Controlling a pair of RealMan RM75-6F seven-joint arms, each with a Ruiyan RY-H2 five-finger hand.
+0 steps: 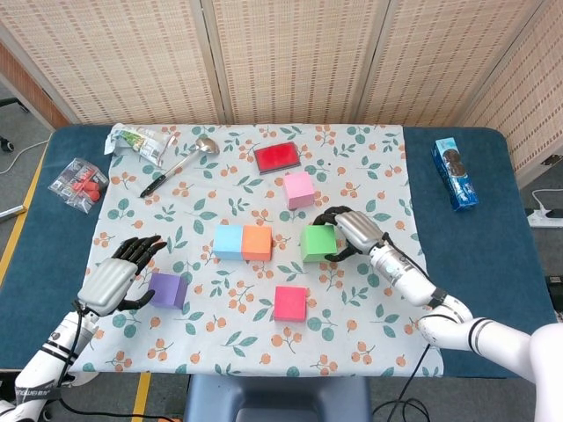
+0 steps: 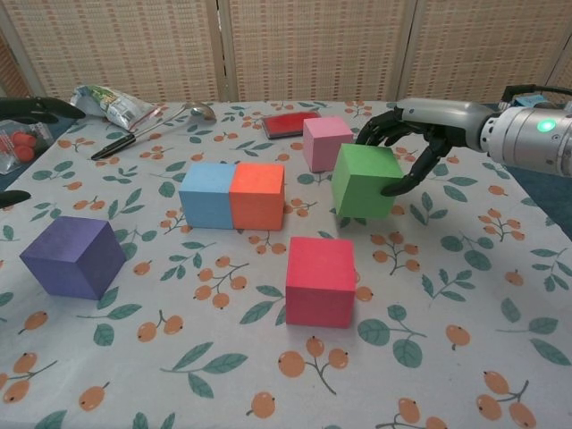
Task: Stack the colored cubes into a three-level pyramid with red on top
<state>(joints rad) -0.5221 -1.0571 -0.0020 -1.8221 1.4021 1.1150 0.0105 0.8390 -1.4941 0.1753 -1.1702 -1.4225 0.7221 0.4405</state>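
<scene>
My right hand point(image 1: 354, 231) point(image 2: 420, 134) grips the green cube point(image 1: 317, 243) point(image 2: 365, 181) from its right side, fingers behind the far face and thumb on the side face; the cube sits tilted. The blue cube point(image 1: 229, 242) point(image 2: 206, 195) and orange cube point(image 1: 257, 243) point(image 2: 257, 196) touch side by side at the middle of the cloth. The red cube point(image 1: 290, 303) point(image 2: 320, 279) stands in front, the pink cube point(image 1: 299, 190) point(image 2: 326, 143) behind. My left hand point(image 1: 114, 280) hovers open just left of the purple cube point(image 1: 167, 290) point(image 2: 73, 257).
A flat red box point(image 1: 278, 156) point(image 2: 288, 124) lies at the back of the cloth. A ladle point(image 1: 180, 163), a snack bag point(image 1: 136, 141) and a packet of red pieces point(image 1: 79, 183) lie back left. A blue carton point(image 1: 454, 172) rests on the right.
</scene>
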